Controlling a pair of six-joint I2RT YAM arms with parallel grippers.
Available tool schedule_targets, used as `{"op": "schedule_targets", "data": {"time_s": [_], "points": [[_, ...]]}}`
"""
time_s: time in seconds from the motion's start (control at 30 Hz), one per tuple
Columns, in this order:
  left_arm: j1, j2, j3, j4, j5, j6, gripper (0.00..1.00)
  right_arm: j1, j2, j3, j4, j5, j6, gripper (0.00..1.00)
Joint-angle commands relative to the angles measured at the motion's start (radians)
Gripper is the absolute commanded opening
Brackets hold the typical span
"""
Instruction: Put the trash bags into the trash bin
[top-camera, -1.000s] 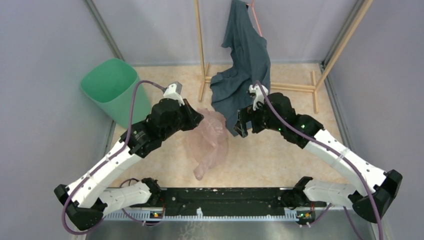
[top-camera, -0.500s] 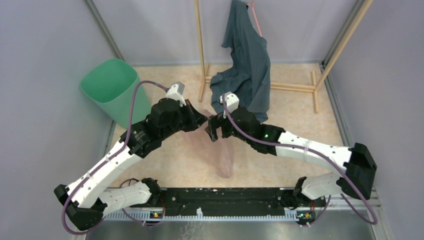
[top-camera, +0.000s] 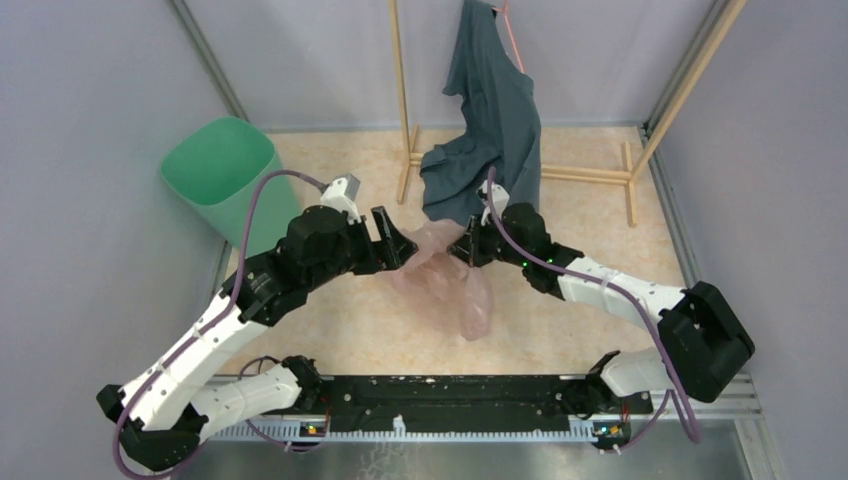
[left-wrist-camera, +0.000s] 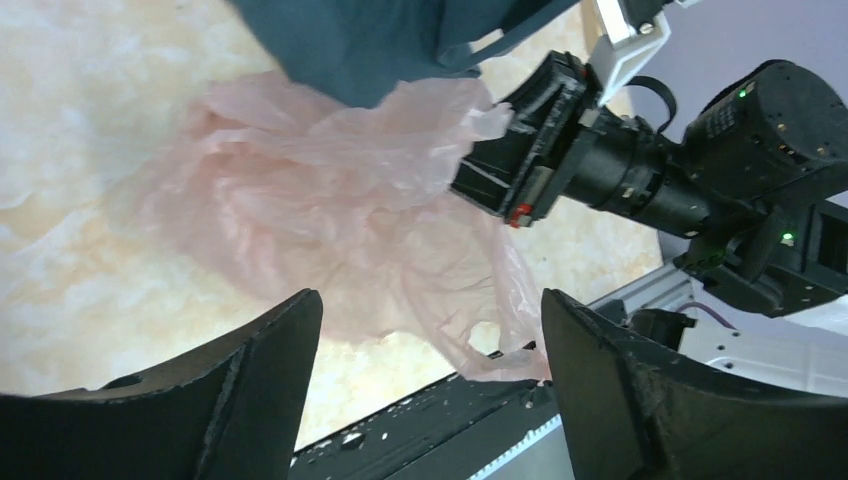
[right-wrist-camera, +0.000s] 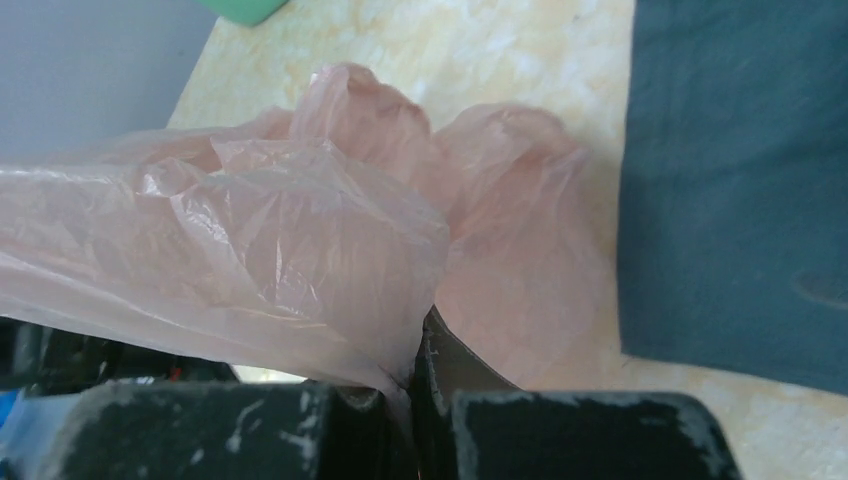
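Pink trash bag (right-wrist-camera: 300, 250) — in right fingers (right-wrist-camera: 462, 368)

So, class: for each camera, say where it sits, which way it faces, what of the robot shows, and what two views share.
Top external: above and behind the robot, looking down; shows left arm, right arm, green bin, pink bag.
Left wrist: on the left arm, facing the bag; left jaws apart, right arm beyond.
Right wrist: on the right arm, facing the bag; right jaws pinching it.
Shared: both wrist views show the bag and teal cloth.
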Motion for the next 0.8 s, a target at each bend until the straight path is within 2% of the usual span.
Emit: {"op": "schedule_targets", "data": {"time_s": [0.0, 0.07, 0.23, 0.37, 0.53, 0.77], "points": [[-0.001, -0.056, -0.032, -0.114, -0.084, 0.026, 0.89, -0.058, -0.055, -0.046, 0.063, -0.231, 0.031, 0.0], [0.0, -0.061, -0.074, -0.117, -0.085, 0.025, 0.91, -0.087, -0.063, -0.063, 0.059, -0.266, 0.036, 0.0], [-0.001, -0.023, -0.167, -0.079, -0.076, 0.016, 0.85, -0.134, -0.068, -0.081, 0.081, -0.346, 0.069, 0.0], [-0.001, -0.008, -0.225, -0.009, -0.078, 0.004, 0.84, -0.15, -0.061, -0.064, 0.076, -0.419, 0.055, 0.0], [0.035, -0.002, -0.236, 0.073, 0.036, 0.011, 0.84, -0.174, -0.058, -0.044, 0.037, -0.516, 0.0, 0.0], [0.146, -0.021, -0.319, 0.14, 0.225, 0.026, 0.83, -0.194, -0.052, -0.045, 0.063, -0.614, 0.016, 0.0]]}}
